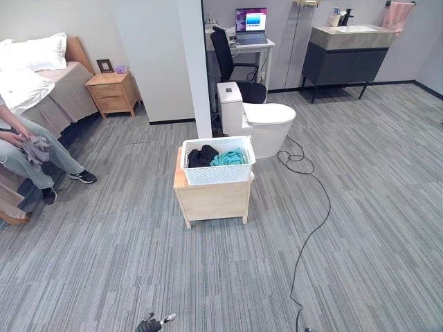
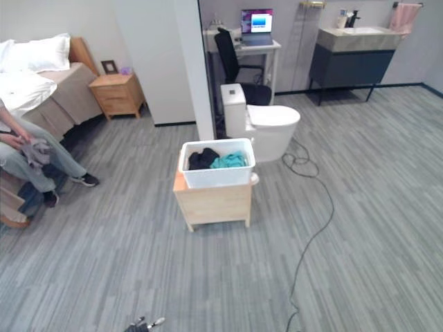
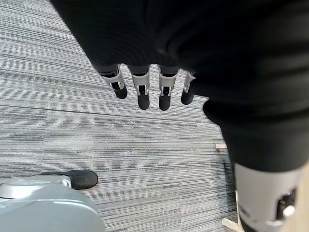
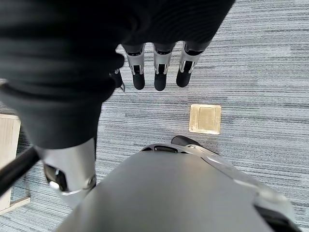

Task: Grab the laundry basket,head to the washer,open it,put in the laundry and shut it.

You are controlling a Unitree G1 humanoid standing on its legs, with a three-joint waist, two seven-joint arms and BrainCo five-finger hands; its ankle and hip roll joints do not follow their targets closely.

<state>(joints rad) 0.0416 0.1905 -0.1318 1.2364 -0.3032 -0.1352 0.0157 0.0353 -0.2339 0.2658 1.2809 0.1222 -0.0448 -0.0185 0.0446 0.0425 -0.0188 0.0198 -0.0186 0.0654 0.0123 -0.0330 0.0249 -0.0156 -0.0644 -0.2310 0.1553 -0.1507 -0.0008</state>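
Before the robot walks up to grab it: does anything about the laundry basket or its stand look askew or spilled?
Nothing is spilled: the dark and teal clothes lie inside the white laundry basket. The basket sits toward the right end of the wooden stand, leaving a bare strip on the left. Both hands, left hand and right hand, hang open.

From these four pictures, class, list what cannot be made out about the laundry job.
- Laundry basket: handles are too small to see in the eye views.
- Clothes: their number is hidden by the basket wall.
- Left hand and right hand: thumb tips cannot be made out in the wrist views; the fingers hang straight.
- Person: cut off by the view's left edge.
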